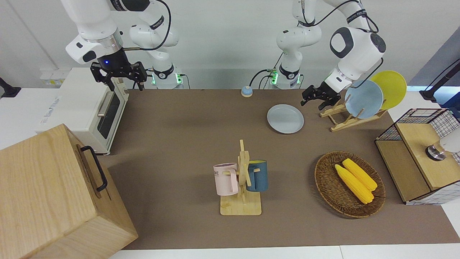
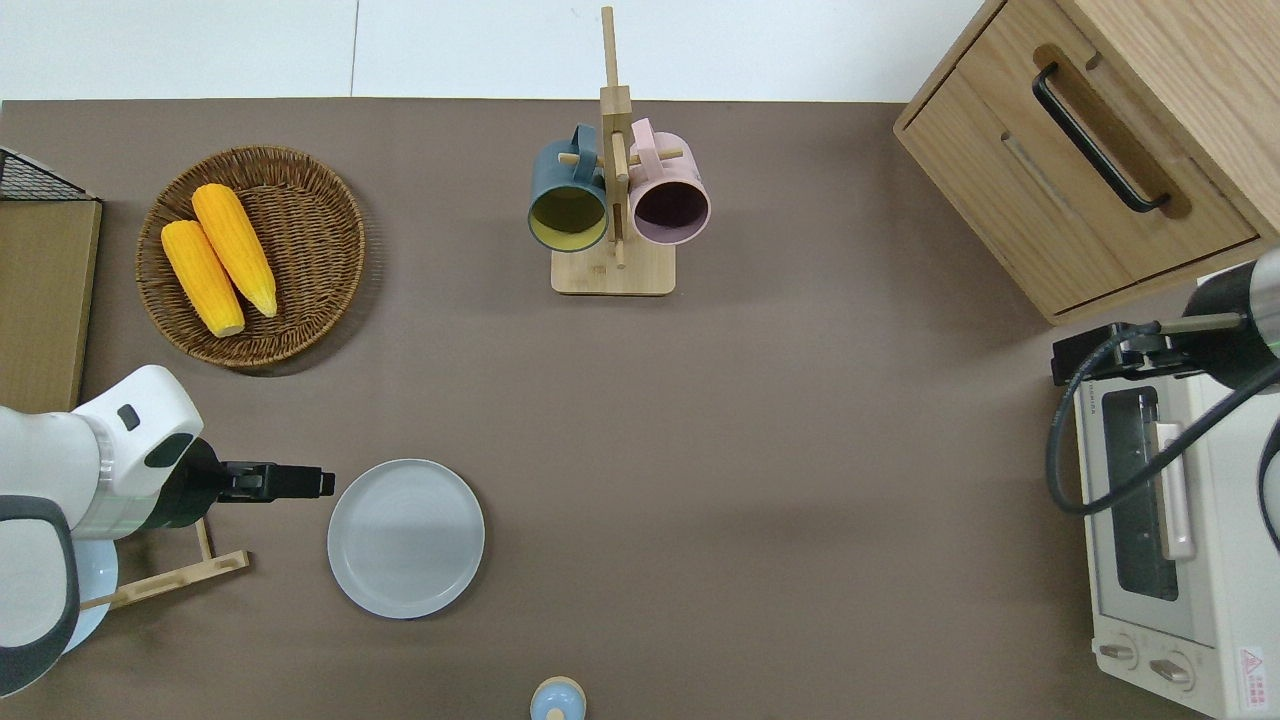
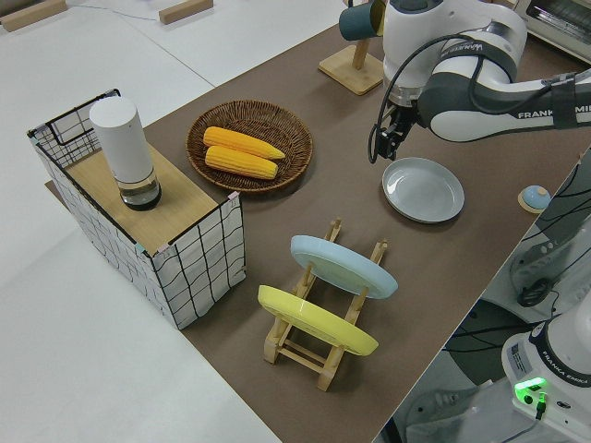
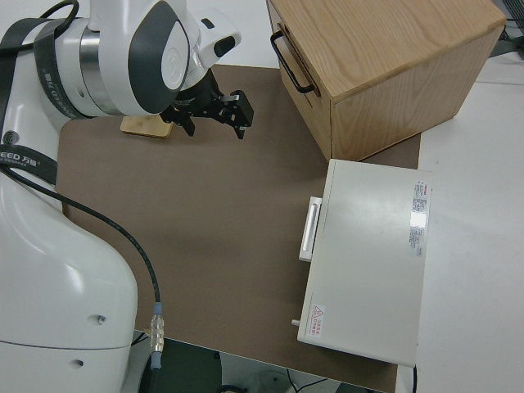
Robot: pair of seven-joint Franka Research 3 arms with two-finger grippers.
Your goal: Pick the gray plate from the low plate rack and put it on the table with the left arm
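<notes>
While the gray plate lies flat on the table, the scene reads as follows.

Gray plate [image 2: 406,538]: flat on the table [image 2: 760,420], rim up, near the edge closest to the robots and toward the left arm's end; it touches nothing else.

Left gripper [image 2: 322,482]: in the air between the low plate rack and the gray plate, just beside the plate's rim and holding nothing; its fingers are wide open, with nothing between them.

Left arm [image 1: 354,46]: bent over the rack, its wrist pointing toward the gray plate.

Low plate rack [image 3: 319,318]: stands near the same edge, closer to the left arm's corner of the table than the gray plate, and apart from it.

Light-blue plate [image 3: 343,265]: leaning in the rack, in the slot toward the gray plate.

Yellow plate [image 3: 317,319]: leaning in the rack, just beside the light-blue one, on the side toward the table's end.

Wicker basket [image 2: 250,256]: farther from the robots than the rack, toward the left arm's end, with two corn cobs [image 2: 218,257] lying in it.

Mug tree [image 2: 613,190]: near the middle of the edge farthest from the robots, with a blue mug and a pink mug hanging on it.

Right arm: parked; its jaws are wide open.
</notes>
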